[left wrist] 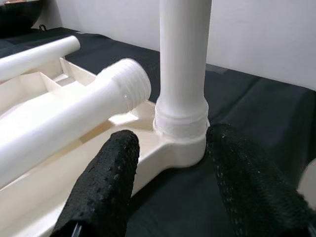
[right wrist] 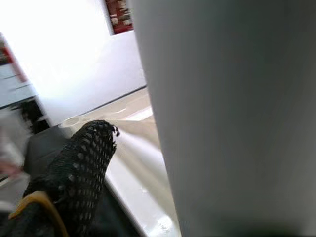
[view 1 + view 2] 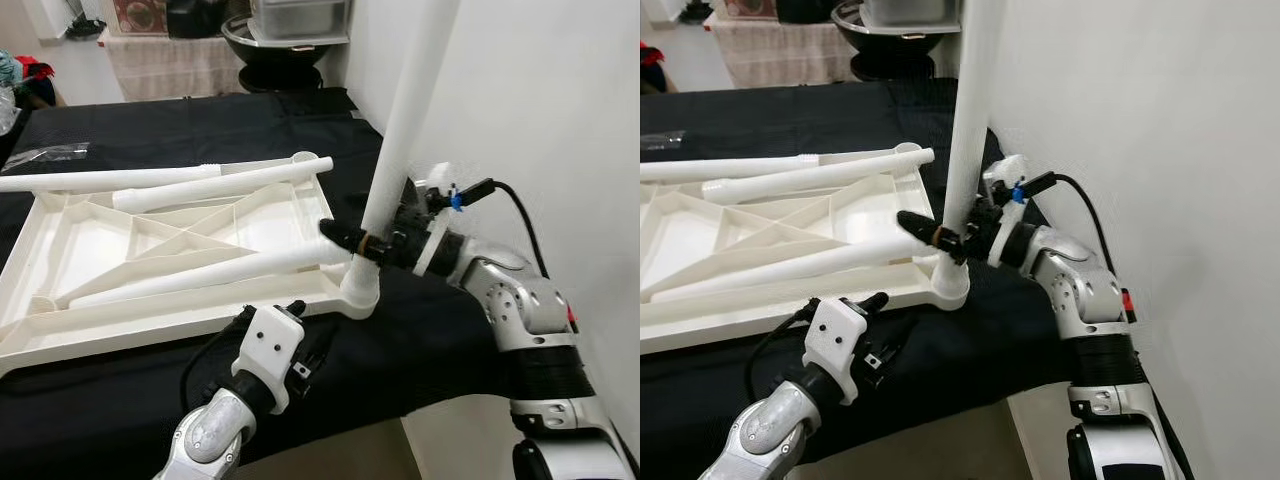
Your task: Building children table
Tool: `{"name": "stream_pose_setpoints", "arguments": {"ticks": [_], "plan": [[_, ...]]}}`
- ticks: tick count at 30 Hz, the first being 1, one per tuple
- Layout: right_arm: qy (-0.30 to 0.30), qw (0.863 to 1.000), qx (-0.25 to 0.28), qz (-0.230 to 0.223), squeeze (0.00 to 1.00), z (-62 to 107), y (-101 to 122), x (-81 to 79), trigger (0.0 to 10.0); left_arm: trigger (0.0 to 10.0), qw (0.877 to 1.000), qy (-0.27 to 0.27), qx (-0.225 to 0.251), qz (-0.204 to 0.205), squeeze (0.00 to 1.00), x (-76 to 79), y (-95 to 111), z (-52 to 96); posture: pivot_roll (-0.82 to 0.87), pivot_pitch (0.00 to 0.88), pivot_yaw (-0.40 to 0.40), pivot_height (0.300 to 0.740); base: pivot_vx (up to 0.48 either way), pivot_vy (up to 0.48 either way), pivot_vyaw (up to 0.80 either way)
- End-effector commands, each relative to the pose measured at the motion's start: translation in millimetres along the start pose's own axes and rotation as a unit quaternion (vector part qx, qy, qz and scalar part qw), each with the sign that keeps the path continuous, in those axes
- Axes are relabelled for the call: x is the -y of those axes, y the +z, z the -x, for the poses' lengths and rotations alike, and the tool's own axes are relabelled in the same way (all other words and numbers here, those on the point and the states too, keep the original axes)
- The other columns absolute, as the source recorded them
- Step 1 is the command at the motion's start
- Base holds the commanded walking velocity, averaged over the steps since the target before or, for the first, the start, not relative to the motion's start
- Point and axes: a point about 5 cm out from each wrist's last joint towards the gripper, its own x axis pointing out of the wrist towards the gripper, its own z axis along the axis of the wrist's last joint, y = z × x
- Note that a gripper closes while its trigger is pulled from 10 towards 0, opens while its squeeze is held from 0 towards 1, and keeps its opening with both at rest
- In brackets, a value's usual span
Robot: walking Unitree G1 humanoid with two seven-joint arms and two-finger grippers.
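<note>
An upturned white table top [image 3: 60, 330] lies on a black cloth. A white table leg [image 3: 400, 130] stands upright in the corner socket [image 3: 360, 290] at the near right. My right gripper [image 3: 365, 243] is open around this leg just above the socket; one black finger [image 2: 84, 163] shows beside the leg. My left gripper [image 1: 175, 136] is open at the front edge, and its two fingers [image 1: 108, 182] stand on either side of the socket without touching it. Three loose legs [image 3: 200, 270] lie across the table top.
A white wall [image 3: 560, 100] rises close on the right, just behind the right arm. A clear plastic bag [image 3: 50, 152] lies on the cloth at the far left. A dark bowl and a clear plastic container [image 3: 285, 40] stand beyond the table's far end.
</note>
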Motion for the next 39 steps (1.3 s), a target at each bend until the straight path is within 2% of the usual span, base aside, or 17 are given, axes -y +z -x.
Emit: {"name": "stream_pose_setpoints", "arguments": {"ticks": [1,6,7,18,22,25,27,28,29,30,31,32,33,34,36,38,39], "plan": [[0.049,0.999,0.007,0.0,0.0,-12.7,6,-6.8,10.0,10.0,1.0,0.0,-0.006,0.002,0.0,-0.6,-3,1.0,0.03,0.064,-0.066,0.74,0.0,0.0,0.0],[0.106,0.994,0.016,-0.007,0.0,-34.9,10,-11.7,10.0,10.0,1.0,-0.005,-0.005,0.005,0.0,1.6,-2,0.4,0.04,0.064,-0.07,0.74,0.0,0.0,0.0],[0.1,0.995,0.018,-0.01,0.0,-43.2,10,-8.8,0.0,10.0,1.0,-0.005,-0.004,0.006,0.0,1.9,-2,0.0,0.04,0.068,-0.073,0.74,0.0,0.0,0.0],[0.043,0.999,0.013,0.019,0.0,-46.6,7,2.2,0.0,10.0,1.0,-0.002,-0.004,0.008,0.0,2.4,-2,0.6,0.03,0.068,-0.073,0.74,0.0,0.0,0.0],[-0.008,1.0,0.006,0.026,0.0,-42.6,4,7.5,0.0,10.0,1.0,-0.003,-0.004,0.009,0.0,2.5,-2,0.5,0.03,0.068,-0.073,0.74,0.0,0.0,0.0],[-0.121,0.992,-0.007,0.034,0.0,-41.0,-1,19.9,0.0,10.0,1.0,-0.002,-0.004,0.008,0.0,2.0,-2,0.3,0.02,0.072,-0.068,0.74,0.0,0.0,0.0],[-0.336,0.941,-0.023,0.037,0.0,-30.6,-9,41.3,0.0,10.0,1.0,-0.001,-0.005,0.007,0.0,0.9,-2,0.4,0.02,0.075,-0.064,0.74,0.0,0.0,0.0],[-0.336,0.941,-0.023,0.037,0.0,-30.6,-9,41.3,0.0,10.0,1.0,-0.001,-0.005,0.007,0.0,0.9,-2,0.4,0.02,0.075,-0.064,0.74,0.0,0.0,0.0],[-0.41,0.911,-0.027,0.034,0.0,-23.9,-11,47.3,0.0,10.0,1.0,-0.001,-0.005,0.007,0.0,0.7,-2,0.4,0.02,0.075,-0.064,0.74,0.0,0.0,0.0],[-0.41,0.911,-0.027,0.034,0.0,-23.9,-11,47.3,0.0,10.0,1.0,-0.001,-0.005,0.007,0.0,0.7,-2,0.4,0.02,0.075,-0.064,0.74,0.0,0.0,0.0],[-0.5,0.865,-0.028,0.04,0.0,-12.2,-13,50.3,0.0,10.0,1.0,-0.002,-0.005,0.007,0.0,0.7,-2,0.2,0.02,0.075,-0.062,0.74,0.0,0.0,0.0],[-0.5,0.865,-0.028,0.04,0.0,-12.2,-13,50.3,0.0,10.0,1.0,-0.002,-0.005,0.007,0.0,0.7,-2,0.2,0.02,0.075,-0.062,0.74,0.0,0.0,0.0],[-0.571,0.82,-0.023,0.027,0.0,-1.7,-15,49.1,0.0,10.0,1.0,-0.002,-0.006,0.006,0.0,0.8,-2,-0.1,0.02,0.075,-0.061,0.74,0.0,0.0,0.0],[-0.571,0.82,-0.023,0.027,0.0,-1.7,-15,49.1,0.0,10.0,1.0,-0.002,-0.006,0.006,0.0,0.8,-2,-0.1,0.02,0.075,-0.061,0.74,0.0,0.0,0.0],[-0.653,0.757,-0.006,0.006,0.0,6.6,-16,37.0,0.0,10.0,1.0,-0.002,-0.006,0.005,0.0,0.9,-2,-0.5,0.02,0.079,-0.063,0.74,0.0,0.0,0.0],[-0.663,0.748,0.001,0.0,0.0,3.4,-16,31.5,0.0,10.0,1.0,-0.002,-0.006,0.005,0.0,0.9,-2,-0.6,0.02,0.08,-0.063,0.74,0.0,0.0,0.0],[-0.655,0.756,0.007,-0.005,0.0,-5.7,-15,27.6,10.0,10.0,1.0,-0.001,-0.006,0.006,0.0,1.2,-2,-0.5,0.02,0.079,-0.064,0.74,0.0,0.0,0.0]]}}
